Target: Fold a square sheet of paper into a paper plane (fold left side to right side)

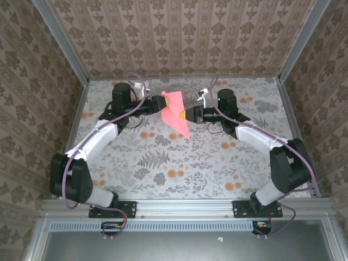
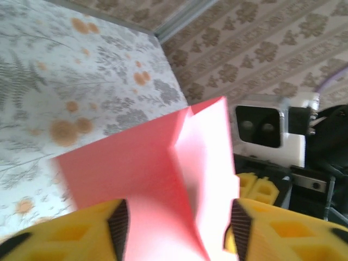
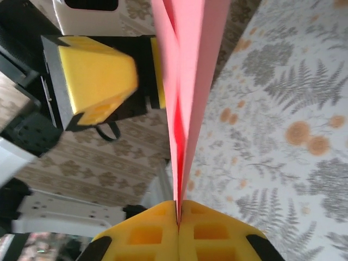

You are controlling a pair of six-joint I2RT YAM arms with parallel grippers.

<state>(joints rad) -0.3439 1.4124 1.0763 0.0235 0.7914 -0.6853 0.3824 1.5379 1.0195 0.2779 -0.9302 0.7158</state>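
The pink-red square sheet of paper is folded into a pointed paper plane and hangs in the air over the far middle of the table, its tip towards the near side. My right gripper is shut on it from the right. In the right wrist view the yellow fingers pinch the folded layers edge-on. My left gripper stands at the paper's left, open. In the left wrist view its pads sit wide apart with the creased paper between them, untouched by either pad.
The flower-print tablecloth covers the table, with patterned walls at the back and on both sides. The right arm's wrist camera sits close behind the paper in the left wrist view. One left finger hangs beside the paper in the right wrist view.
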